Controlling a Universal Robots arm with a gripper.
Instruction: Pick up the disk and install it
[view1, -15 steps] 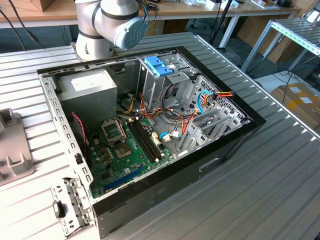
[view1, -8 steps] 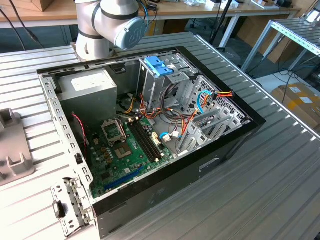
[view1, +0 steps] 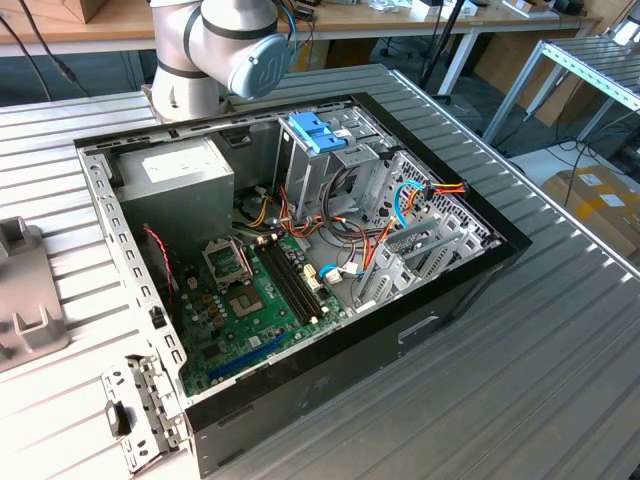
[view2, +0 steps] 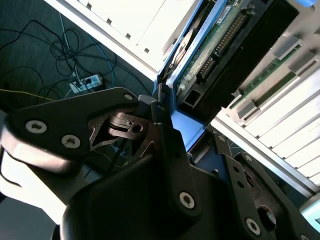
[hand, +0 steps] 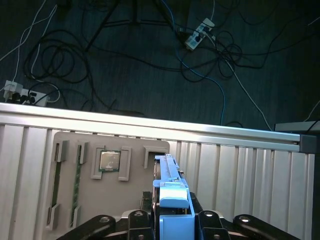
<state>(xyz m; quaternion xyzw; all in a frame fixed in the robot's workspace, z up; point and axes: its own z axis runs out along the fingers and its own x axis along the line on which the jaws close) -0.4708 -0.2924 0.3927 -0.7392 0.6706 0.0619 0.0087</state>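
The disk (view2: 225, 45) is a flat drive with a green circuit board and a connector row on its face, framed by a light-blue bracket (hand: 172, 192). In both wrist views my gripper (hand: 172, 212) has its black fingers (view2: 167, 145) pressed against the two sides of that bracket, shut on the disk. The disk stands on edge above a grey parts tray (hand: 135, 195), close to an empty holder on it. Whether it still touches the tray cannot be told. The open computer case (view1: 470, 275) lies on the table in the exterior view, and my arm (view1: 225, 45) rises behind it.
The tray also carries a processor chip (hand: 109, 161) and two memory sticks (hand: 77, 172). Inside the case are the motherboard (view1: 250, 300), a grey power supply (view1: 185, 175), a drive cage with a blue tabbed piece (view1: 318, 130) and loose cables (view1: 400, 205). Cables litter the floor (hand: 150, 60) beyond the table edge.
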